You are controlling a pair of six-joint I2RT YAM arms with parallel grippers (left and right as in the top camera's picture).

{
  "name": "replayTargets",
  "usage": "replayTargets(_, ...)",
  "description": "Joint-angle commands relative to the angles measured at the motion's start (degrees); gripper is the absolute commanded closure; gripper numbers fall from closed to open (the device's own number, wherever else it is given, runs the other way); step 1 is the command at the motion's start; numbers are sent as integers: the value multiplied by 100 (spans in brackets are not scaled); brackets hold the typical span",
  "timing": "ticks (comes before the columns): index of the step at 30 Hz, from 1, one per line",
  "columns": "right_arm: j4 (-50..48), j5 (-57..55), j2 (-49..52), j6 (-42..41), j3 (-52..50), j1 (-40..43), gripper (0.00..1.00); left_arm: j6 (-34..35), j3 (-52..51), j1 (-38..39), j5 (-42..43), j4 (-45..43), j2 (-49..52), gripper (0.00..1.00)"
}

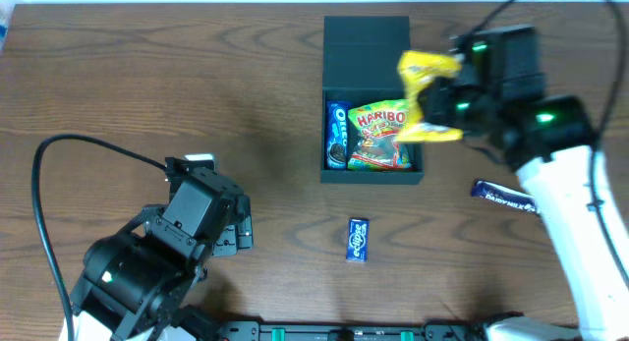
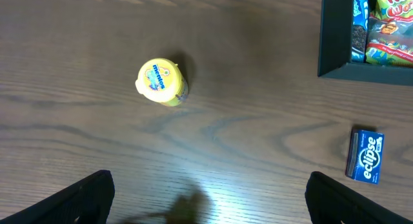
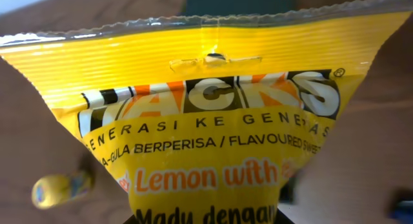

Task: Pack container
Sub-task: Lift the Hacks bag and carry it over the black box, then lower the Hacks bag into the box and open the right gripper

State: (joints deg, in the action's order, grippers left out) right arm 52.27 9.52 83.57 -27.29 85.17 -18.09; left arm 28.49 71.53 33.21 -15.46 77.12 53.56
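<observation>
Packing partway: right gripper (image 1: pixel 439 97) clamps a Hacks bag (image 3: pixel 206 121) at the container (image 1: pixel 373 175). Left gripper (image 2: pixel 210 195) gapes empty, mentos tub (image 2: pixel 161 82) ahead.

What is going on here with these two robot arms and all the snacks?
The robot is packing snacks into the dark box, which lies open. The right fingers hold a yellow candy bag above the box's right edge. A gummy bag and a cookie pack are already inside. The left fingers are open and empty over the table. A yellow candy tub, a blue mint box and a dark blue packet lie outside.
</observation>
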Motion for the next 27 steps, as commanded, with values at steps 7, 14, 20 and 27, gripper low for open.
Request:
replayTargets(7, -417, -909, 575, -1266, 24, -1360, 98, -20, -7, -9, -142, 20, -7, 5)
replayTargets(14, -758, -1276, 1377, -2011, 24, -1458, 98, -20, -7, -9, -142, 20, -7, 5)
replayTargets(20, -992, -1384, 1823, -2118, 24, -1458, 99, -20, -7, -9, -140, 20, -7, 5)
replayTargets(27, -1016, -1368, 2291, -1928, 24, -1458, 98, -20, -7, -9, -142, 20, -7, 5)
